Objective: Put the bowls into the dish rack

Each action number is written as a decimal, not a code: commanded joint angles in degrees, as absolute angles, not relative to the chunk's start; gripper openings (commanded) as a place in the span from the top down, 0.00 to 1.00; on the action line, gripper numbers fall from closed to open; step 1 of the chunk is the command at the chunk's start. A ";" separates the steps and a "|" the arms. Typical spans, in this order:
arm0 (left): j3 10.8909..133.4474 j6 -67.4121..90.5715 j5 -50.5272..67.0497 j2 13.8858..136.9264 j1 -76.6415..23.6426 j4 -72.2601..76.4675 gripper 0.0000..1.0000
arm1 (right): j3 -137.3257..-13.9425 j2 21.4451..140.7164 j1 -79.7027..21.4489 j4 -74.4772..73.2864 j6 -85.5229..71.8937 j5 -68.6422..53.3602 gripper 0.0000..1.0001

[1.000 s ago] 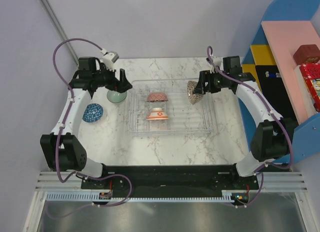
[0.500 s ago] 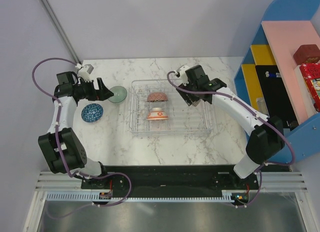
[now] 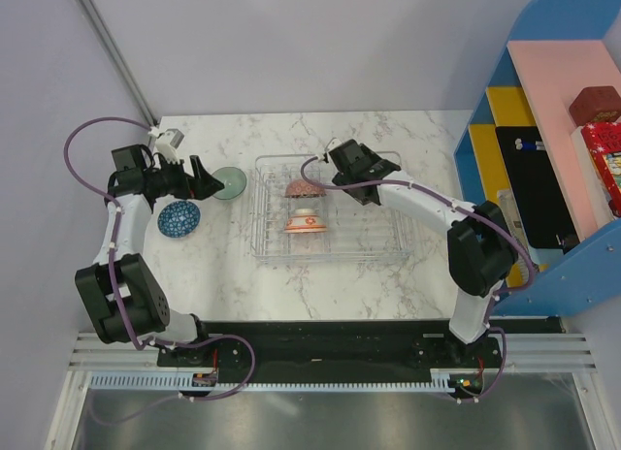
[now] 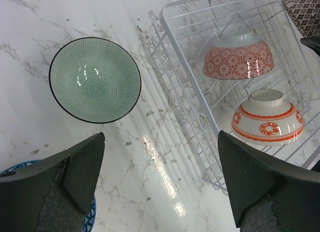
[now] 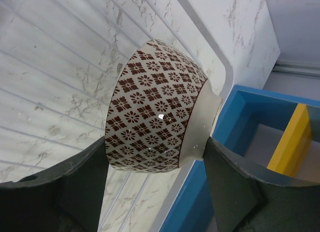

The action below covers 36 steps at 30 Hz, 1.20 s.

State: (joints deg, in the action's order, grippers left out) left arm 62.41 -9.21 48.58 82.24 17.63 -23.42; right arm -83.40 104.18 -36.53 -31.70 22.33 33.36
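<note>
Over dish rack (image 3: 369, 232), right claw (image 5: 155, 144) grips lattice bowl (image 5: 150, 107).

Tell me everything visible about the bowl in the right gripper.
The brown-patterned bowl is glossy cream ceramic covered in a dark brown diamond-and-flower lattice, with a plain band and a foot ring. It is tipped on its side, clamped in the right gripper with a finger on each side, over the dish rack. Its inside is hidden.

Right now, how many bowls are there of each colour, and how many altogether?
Pale green bowl: 1
Blue bowl: 1
Red-orange and white: 2, the flowered bowl and the banded bowl
Brown lattice bowl: 1
Total: 5
</note>
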 commanded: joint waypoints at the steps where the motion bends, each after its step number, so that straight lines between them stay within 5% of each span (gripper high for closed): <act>1: 61.96 -8.00 50.71 80.42 17.93 -20.74 0.00 | -84.37 105.90 -37.09 -25.14 26.45 40.51 1.00; 31: 60.91 -7.82 52.30 80.60 17.93 -19.86 0.00 | -81.83 118.30 -39.11 -16.61 32.25 48.87 0.99; 32: 60.91 -7.74 52.21 80.51 17.93 -19.86 0.00 | -81.74 118.39 -39.02 -16.70 32.43 48.78 0.93; 33: 60.82 -7.73 52.29 80.42 17.93 -19.69 0.00 | -81.39 118.48 -39.02 -16.70 32.43 48.61 0.68; 36: 60.73 -7.82 52.29 80.24 17.93 -19.78 0.00 | -80.86 118.13 -39.11 -18.10 31.82 46.76 0.27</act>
